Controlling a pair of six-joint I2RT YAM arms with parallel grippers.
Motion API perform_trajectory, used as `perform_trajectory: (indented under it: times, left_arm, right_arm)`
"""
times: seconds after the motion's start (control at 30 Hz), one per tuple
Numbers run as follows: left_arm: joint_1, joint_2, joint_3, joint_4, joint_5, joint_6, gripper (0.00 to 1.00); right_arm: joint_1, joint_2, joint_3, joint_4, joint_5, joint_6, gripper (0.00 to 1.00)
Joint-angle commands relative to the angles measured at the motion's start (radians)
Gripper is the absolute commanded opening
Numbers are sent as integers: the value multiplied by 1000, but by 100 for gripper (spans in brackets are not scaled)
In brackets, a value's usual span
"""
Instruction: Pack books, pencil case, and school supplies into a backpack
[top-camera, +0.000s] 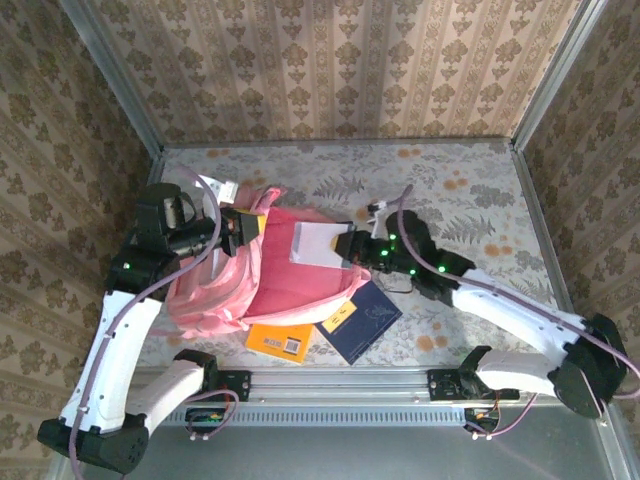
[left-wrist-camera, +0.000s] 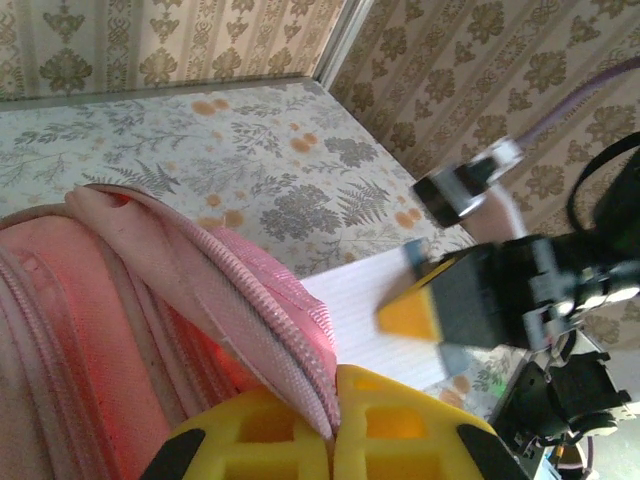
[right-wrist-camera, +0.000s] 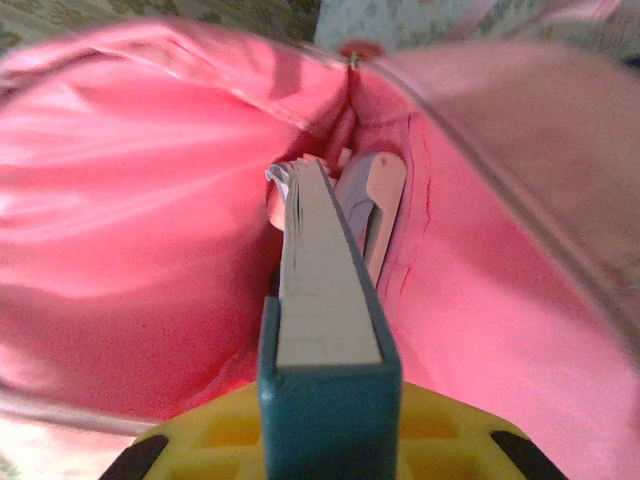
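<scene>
Backpack of pink fabric (top-camera: 290, 285), rim pinched between left fingers (left-wrist-camera: 260, 440), holds pale grey piece (right-wrist-camera: 378, 195); right fingers (right-wrist-camera: 200, 440) clamp teal-spined notepad (right-wrist-camera: 325, 290) above the opening.

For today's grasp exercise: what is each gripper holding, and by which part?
The left gripper pinches the backpack by its zipper rim; right gripper clamps the notepad by its teal end.

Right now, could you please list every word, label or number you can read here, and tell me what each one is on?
No text is clear enough to quote.
White barcode patch on the yellow book: digits too small to read.
Yellow label on the navy book: print too blurred to read.
Pages and teal cover of the notebook: no print visible.
Pink backpack: no lettering seen.
</scene>
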Motion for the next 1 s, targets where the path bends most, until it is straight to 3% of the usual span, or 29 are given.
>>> perform_trajectory:
  times: [0.0, 0.27, 0.47, 0.63, 0.77, 0.97]
  left_arm:
    - [-16, -27, 58, 142, 85, 40, 0]
    - [-26, -33, 53, 136, 67, 56, 0]
    - [-36, -47, 51, 135, 56, 58, 0]
    - [-41, -39, 51, 149, 30, 48, 0]
    - [-46, -30, 59, 166, 41, 39, 0]
    - [-51, -19, 56, 167, 17, 40, 0]
  right_arm:
    - [54, 93, 73, 161, 61, 170, 0]
    - [140, 381, 261, 242, 106, 234, 0]
    - [186, 587, 484, 125, 150, 239, 0]
    - [213, 781, 745, -143, 235, 307, 0]
    - [244, 903, 867, -178, 292, 334, 0]
    - [269, 1065, 958, -73, 284, 354, 23]
